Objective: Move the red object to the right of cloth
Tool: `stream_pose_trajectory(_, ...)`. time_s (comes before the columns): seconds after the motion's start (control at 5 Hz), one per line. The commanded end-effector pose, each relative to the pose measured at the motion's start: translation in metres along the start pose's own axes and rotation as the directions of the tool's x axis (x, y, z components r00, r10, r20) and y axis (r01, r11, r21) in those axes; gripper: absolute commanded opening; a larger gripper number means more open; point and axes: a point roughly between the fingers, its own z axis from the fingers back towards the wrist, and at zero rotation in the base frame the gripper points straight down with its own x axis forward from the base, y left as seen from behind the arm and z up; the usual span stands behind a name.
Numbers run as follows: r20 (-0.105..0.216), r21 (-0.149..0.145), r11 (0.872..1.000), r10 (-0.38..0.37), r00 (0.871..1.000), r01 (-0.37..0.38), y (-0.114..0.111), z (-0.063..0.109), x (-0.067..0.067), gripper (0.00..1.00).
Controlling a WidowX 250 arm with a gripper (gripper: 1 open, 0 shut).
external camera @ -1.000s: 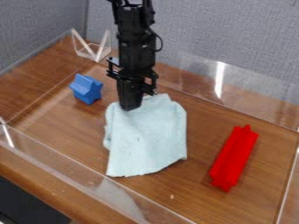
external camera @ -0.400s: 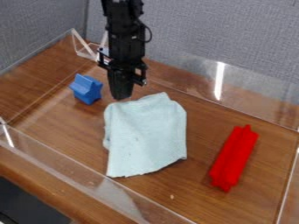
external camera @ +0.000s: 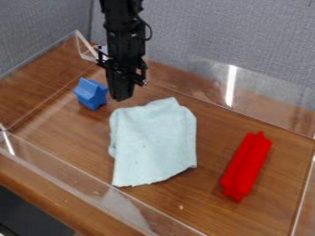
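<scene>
Now the gripper (external camera: 121, 92) hangs pointing down just beside the small blue block (external camera: 90, 93), above the far left corner of the cloth (external camera: 153, 141), its jaws too dark to read, while the red object (external camera: 246, 166) lies on the wooden table (external camera: 50, 101) right of the cloth, apart from it.

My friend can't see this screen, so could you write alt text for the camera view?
A black robot arm points its hand straight down between a small blue block and a rumpled pale blue-green cloth on a wooden table with clear walls. A red ridged block lies right of the cloth.
</scene>
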Motion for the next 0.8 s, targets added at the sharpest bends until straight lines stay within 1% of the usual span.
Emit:
stream_pose_trajectory(0.0, 0.046, 0.034, 0.999, 0.011, 0.999, -0.013, 0.011, 0.013, 0.002, 1.0)
stream_pose_trajectory(0.6, 0.036, 0.042, 0.999, -0.027, 0.999, 0.025, 0.004, 0.0, 0.001, 1.0)
